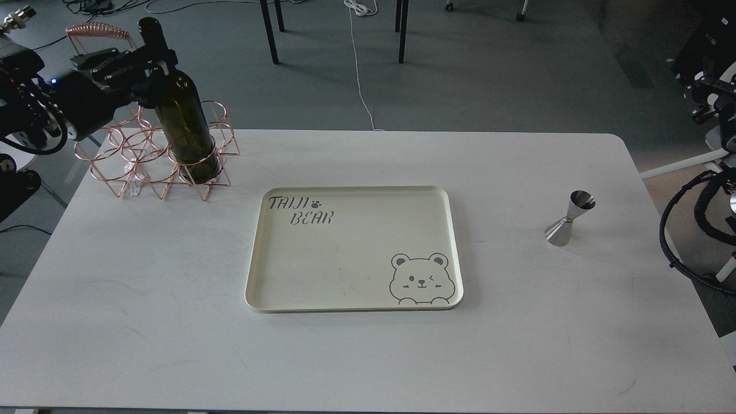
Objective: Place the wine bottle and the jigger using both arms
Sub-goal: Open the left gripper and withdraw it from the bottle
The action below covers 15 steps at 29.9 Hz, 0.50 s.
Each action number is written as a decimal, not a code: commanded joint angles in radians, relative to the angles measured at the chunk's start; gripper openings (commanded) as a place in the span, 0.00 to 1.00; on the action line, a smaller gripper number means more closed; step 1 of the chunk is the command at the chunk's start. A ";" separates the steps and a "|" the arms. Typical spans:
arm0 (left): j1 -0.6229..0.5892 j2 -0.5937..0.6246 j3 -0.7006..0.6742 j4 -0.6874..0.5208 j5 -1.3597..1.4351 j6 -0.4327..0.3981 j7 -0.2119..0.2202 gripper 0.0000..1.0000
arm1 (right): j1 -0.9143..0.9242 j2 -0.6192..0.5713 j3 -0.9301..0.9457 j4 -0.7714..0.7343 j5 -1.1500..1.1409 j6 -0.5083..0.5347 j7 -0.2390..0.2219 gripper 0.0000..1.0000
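Observation:
The dark olive-green wine bottle stands almost upright in a front ring of the copper wire rack at the table's back left. My left gripper comes in from the left and is shut on the bottle's neck, just above the shoulder. The silver jigger stands upright on the table at the right, apart from everything. My right arm stays off the table at the right edge; its fingers cannot be told apart.
A cream tray printed with "TAIJI BEAR" and a bear face lies in the middle of the white table. Chair legs and a white cable lie on the floor behind the table.

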 commanded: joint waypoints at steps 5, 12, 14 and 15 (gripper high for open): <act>0.002 -0.006 0.000 0.000 0.001 0.000 -0.001 0.25 | 0.000 0.000 0.000 -0.002 0.000 0.000 0.000 0.98; 0.005 -0.008 0.000 0.000 0.001 0.000 -0.001 0.30 | 0.000 -0.001 0.000 -0.002 0.000 0.000 0.000 0.98; 0.005 -0.008 0.000 0.000 0.001 0.000 -0.001 0.37 | 0.000 -0.003 0.000 -0.002 0.000 0.000 0.000 0.98; 0.005 -0.008 0.000 0.000 0.001 0.000 -0.001 0.41 | 0.000 -0.003 0.000 -0.002 -0.001 0.000 0.000 0.98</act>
